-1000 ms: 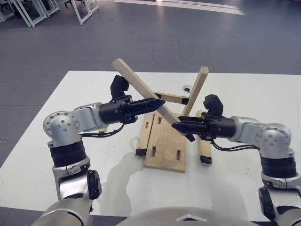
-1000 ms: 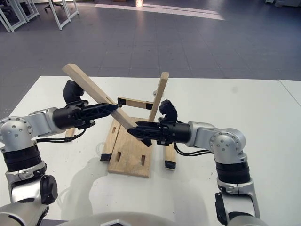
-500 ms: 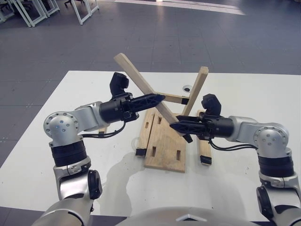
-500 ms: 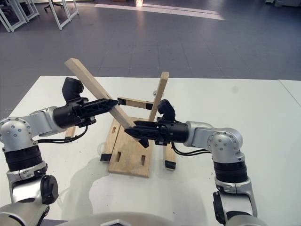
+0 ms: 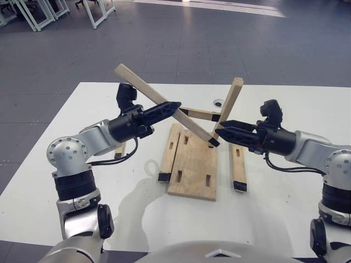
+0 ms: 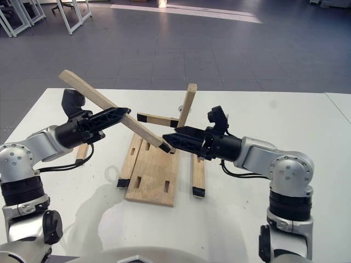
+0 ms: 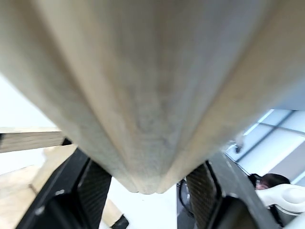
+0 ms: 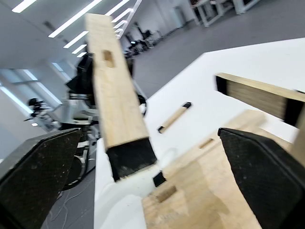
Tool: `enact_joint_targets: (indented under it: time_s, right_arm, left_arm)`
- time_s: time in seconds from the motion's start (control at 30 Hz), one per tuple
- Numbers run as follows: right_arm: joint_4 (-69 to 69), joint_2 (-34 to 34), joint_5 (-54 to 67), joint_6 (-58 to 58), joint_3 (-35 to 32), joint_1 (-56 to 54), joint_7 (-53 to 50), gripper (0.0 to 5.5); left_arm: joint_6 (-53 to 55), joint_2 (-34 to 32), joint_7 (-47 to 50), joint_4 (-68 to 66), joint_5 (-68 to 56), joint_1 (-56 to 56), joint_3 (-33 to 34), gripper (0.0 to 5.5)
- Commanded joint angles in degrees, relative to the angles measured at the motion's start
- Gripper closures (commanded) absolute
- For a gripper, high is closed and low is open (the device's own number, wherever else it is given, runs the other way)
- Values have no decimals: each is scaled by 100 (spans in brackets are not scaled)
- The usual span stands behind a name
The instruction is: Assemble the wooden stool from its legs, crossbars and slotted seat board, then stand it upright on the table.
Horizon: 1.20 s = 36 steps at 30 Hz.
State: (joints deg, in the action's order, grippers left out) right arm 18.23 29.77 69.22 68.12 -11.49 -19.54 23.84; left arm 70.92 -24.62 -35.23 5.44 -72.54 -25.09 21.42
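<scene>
leg (image 5: 143,87): bare pale wood, matt
seat board (image 5: 193,174): same wood, smooth, matt
table (image 5: 274,219): white, smooth, matt
right gripper (image 5: 222,127) pads (image 8: 43,176): blk, grainy, matt

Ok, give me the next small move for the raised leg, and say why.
Probably move the right gripper away from the leg and down to the seat board's near right edge. The left gripper holds the leg tilted, with its black-capped lower end hanging above the seat board, in no slot. The right gripper is open and close beside that end, so it is free to move off.
</scene>
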Motion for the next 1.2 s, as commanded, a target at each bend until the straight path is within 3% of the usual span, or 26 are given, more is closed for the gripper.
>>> enact_joint_targets:
  time_s: [0.03,0.2,0.37,0.8,1.2]
  right_arm:
    - [707,109,-1531,4,748,644,-1477,24]
    - [1735,606,-2850,-174,2208,854,-1631,24]
    - [2146,848,-3599,-328,3143,766,-1324,24]
    - [2129,942,-4500,-387,3965,710,-715,24]
    - [1658,2323,-5391,-1543,4162,958,745,24]
  left_arm:
    - [-231,-311,150,174,20,151,290,343]
    - [-353,-363,319,532,14,340,211,343]
    - [-578,-379,524,694,251,237,5,343]
    - [-804,-384,739,826,205,197,-202,343]
    - [-859,-761,453,929,498,404,-434,343]
